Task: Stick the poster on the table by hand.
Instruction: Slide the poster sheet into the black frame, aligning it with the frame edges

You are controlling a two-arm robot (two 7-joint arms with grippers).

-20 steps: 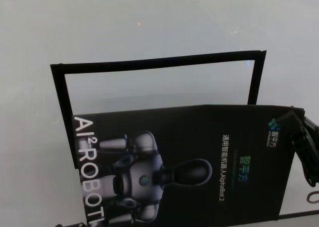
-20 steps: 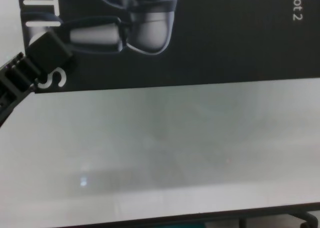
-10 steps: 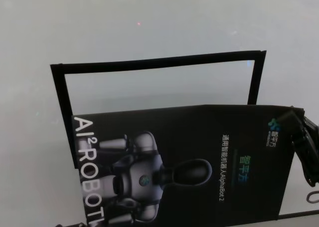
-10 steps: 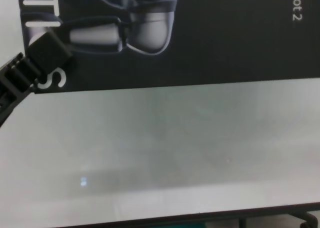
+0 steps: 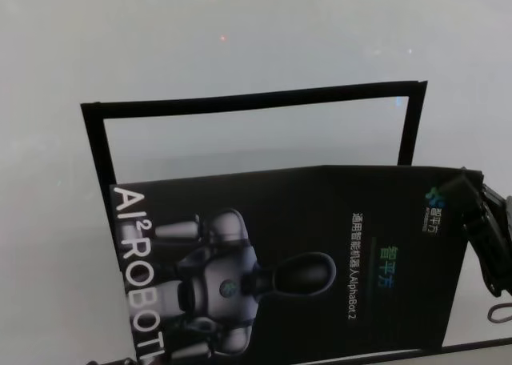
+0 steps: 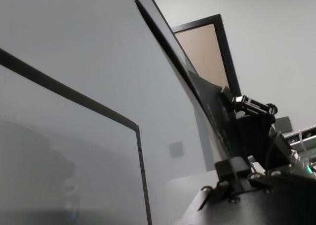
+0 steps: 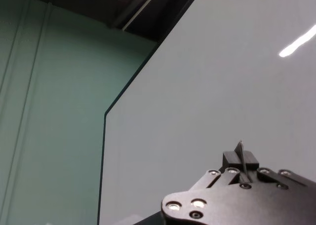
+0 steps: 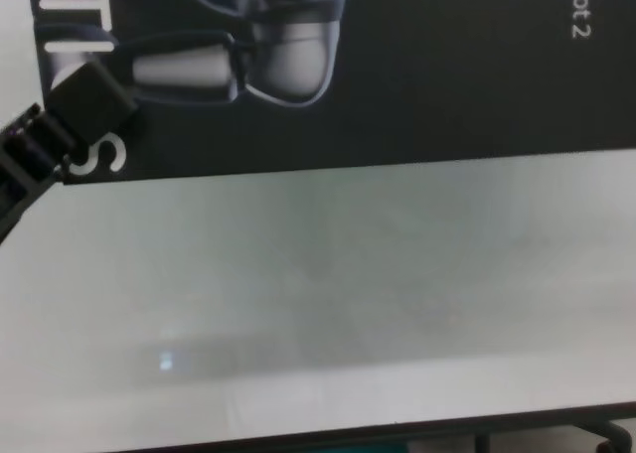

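1. Black fingers of the left gripper [image 8: 94, 95] are pinched on the poster [image 5: 320, 253] at its near left corner, over the white lettering; in the chest view the clamp sits right on the sheet's edge.
2. Right gripper [image 5: 468, 201] is closed on the poster's far right corner, seen in the head view; in the right wrist view a thin sheet edge stands between its fingers [image 7: 240, 158].
3. Poster position: held flat or nearly so over the table [image 8: 328, 304], overlapping only the near part of the black tape frame [image 5: 248, 102]. Its far edge falls well short of the frame's far strip. You cannot tell from these views whether the sheet touches the tabletop.
4. Judgement for the step in hand: carry both corners away from the robot together, at equal pace, so the sheet stays taut and square to the frame. Uneven travel would likely skew or buckle the glossy sheet.
5. Lower only once the poster's edges line up with the tape strips; a premature touch on the tape may stick it crooked.
6. Containers: none visible in any view, so nothing to log.
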